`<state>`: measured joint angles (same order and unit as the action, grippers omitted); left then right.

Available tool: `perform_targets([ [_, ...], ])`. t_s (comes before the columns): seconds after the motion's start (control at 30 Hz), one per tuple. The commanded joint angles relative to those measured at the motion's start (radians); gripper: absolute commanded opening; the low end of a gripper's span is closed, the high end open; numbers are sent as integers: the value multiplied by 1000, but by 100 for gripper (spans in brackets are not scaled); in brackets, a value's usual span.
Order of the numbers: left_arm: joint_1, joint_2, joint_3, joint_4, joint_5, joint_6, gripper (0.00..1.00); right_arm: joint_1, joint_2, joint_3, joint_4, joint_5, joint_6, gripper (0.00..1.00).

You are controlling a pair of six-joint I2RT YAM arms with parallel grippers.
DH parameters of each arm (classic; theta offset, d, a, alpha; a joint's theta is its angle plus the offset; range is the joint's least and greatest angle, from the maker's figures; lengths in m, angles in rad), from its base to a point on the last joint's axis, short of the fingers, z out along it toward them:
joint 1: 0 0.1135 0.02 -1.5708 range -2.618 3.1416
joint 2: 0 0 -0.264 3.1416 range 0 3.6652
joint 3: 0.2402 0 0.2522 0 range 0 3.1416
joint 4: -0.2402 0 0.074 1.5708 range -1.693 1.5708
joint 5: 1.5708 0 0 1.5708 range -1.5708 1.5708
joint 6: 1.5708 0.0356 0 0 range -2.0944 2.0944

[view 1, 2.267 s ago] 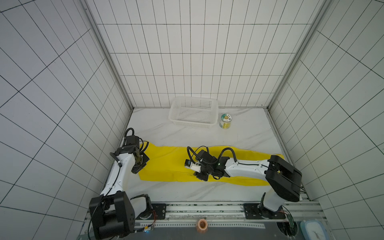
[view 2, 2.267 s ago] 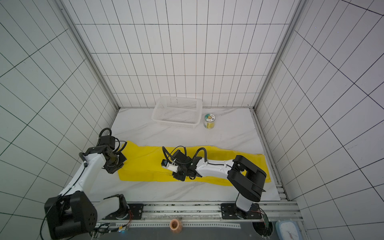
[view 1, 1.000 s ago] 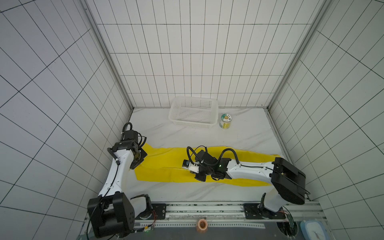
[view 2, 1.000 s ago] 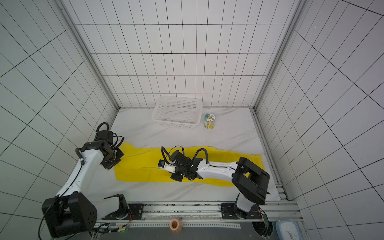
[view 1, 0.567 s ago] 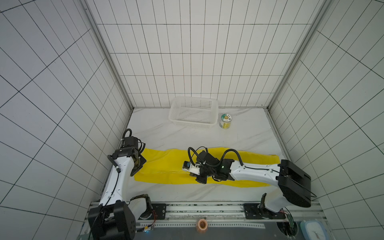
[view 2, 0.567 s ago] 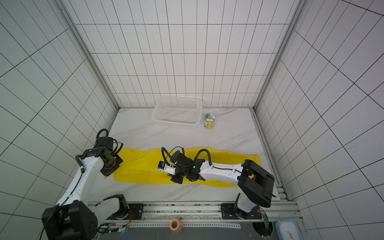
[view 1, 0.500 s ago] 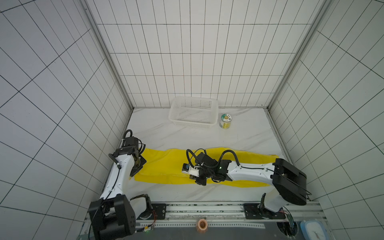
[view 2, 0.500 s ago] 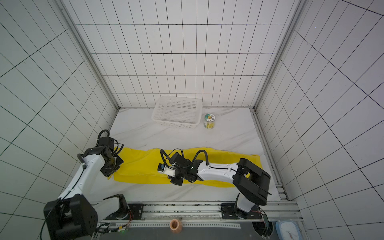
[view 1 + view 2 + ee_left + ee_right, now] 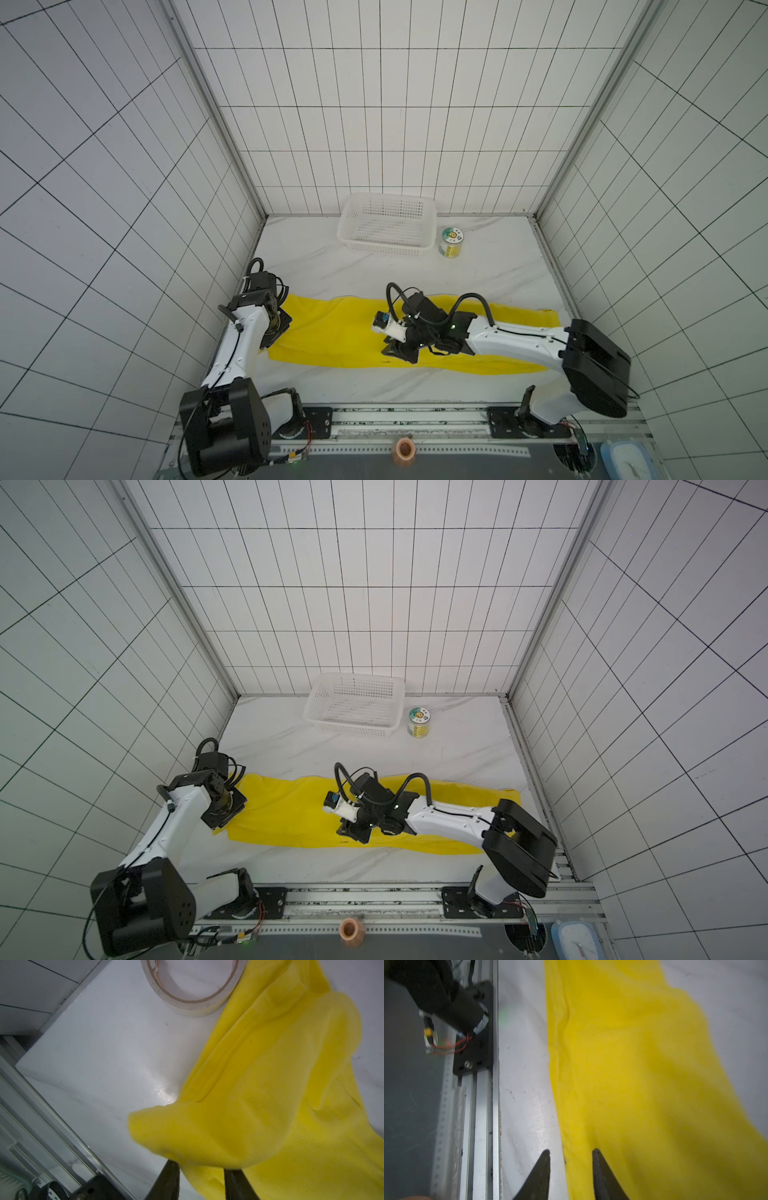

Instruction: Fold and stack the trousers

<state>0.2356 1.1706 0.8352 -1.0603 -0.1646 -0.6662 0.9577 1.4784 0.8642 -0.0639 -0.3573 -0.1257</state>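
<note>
We see the trousers (image 9: 332, 338) lying in a long strip across the lower middle of both top views, flat on the bench (image 9: 374, 274). Our left pincer (image 9: 200, 1166) is released at their left end. Our right pincer (image 9: 571, 1150), also released, is in the air above their lower edge.

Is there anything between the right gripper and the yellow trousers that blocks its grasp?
Nothing visible does. The right gripper is open, and the near edge of the trousers lies below its fingers. The tape roll lies beside the cloth at the left gripper, not in this path.
</note>
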Motion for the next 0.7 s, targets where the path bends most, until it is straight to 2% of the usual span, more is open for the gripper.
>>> perform_targets([
  [0.0, -4, -47, 66, -6, 3, -16, 39, -119, -41, -83, 40, -62, 207, 35],
  [0.07, -31, -56, 77, 7, 23, -19, 40, -156, -32, -105, 38, -11, 311, 35],
  [0.17, -101, -33, 93, 17, 29, -36, 40, -201, -1, -111, -18, 67, 398, 35],
  [0.3, -172, 8, 105, 5, -10, -53, 44, -265, 39, -106, -75, 117, 456, 35],
  [0.43, -212, 47, 39, 117, 115, -41, 42, -319, 58, -131, -96, 159, 504, 35],
  [0.67, -334, 152, -49, 235, 200, -66, 37, -422, 102, -138, -208, 228, 549, 35],
])
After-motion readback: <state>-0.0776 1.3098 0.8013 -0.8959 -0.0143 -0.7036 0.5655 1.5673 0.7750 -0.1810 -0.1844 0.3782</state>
